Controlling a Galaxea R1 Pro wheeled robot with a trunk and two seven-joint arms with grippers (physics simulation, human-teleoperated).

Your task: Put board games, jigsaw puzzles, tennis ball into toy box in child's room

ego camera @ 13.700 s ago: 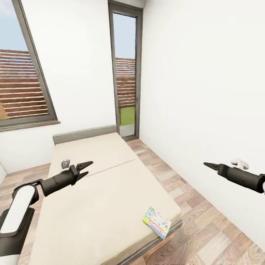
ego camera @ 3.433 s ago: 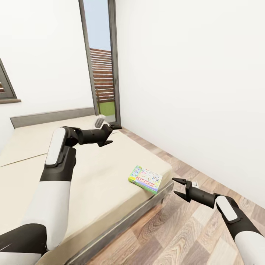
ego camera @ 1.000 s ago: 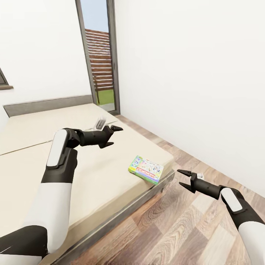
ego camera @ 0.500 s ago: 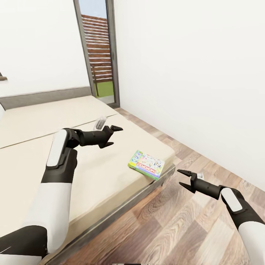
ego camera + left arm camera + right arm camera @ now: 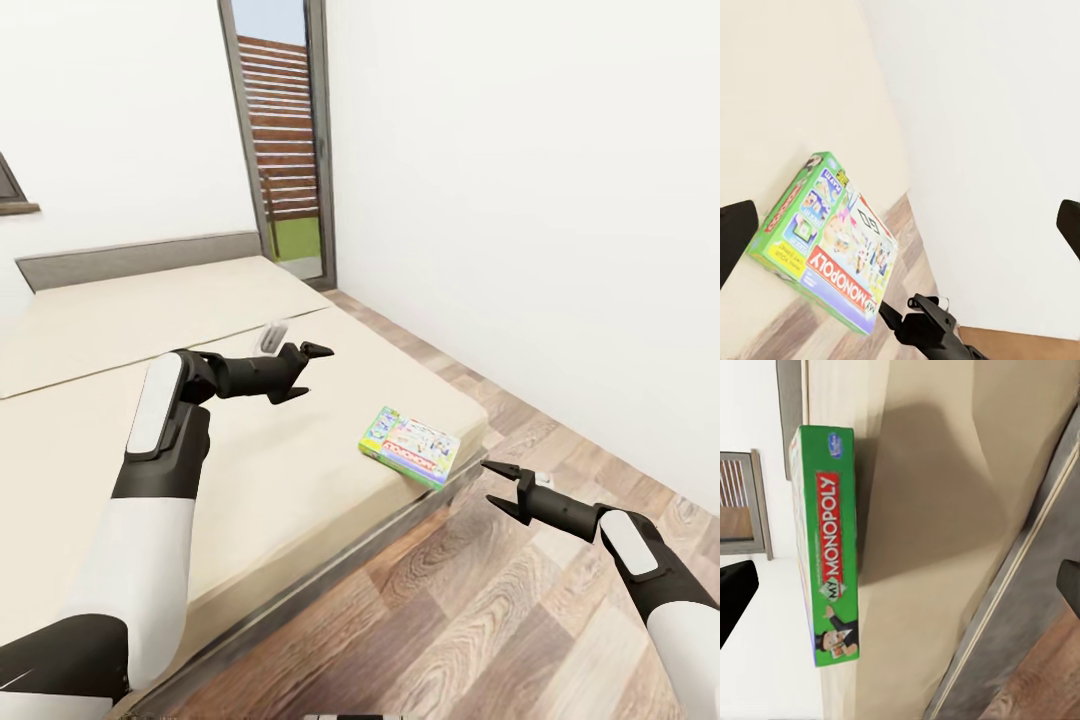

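— So where was the Monopoly box [image 5: 411,446] at that point?

— Flat on the beige bed [image 5: 120,440], close to its near right corner, just inside the mattress edge. Its white and green lid faced up, and the left wrist view showed the red banner [image 5: 846,279] running along one long side of the lid. From the right wrist view the green side panel [image 5: 832,547] with the same name was plain to read.

— And the arms?

— The left gripper [image 5: 305,373] hung over the middle of the mattress, fingers spread apart and holding nothing, well to the left of the box. The right gripper [image 5: 500,487] was out over the wood-plank floor [image 5: 480,620], just off the bed's corner and near the box, tips pointing towards it. Its two fingers were parted too, nothing between them.

— What lay beyond?

— A white wall [image 5: 540,200] ran along the right, and a tall dark-framed window [image 5: 285,140] stood at the far end past the low headboard [image 5: 140,258].
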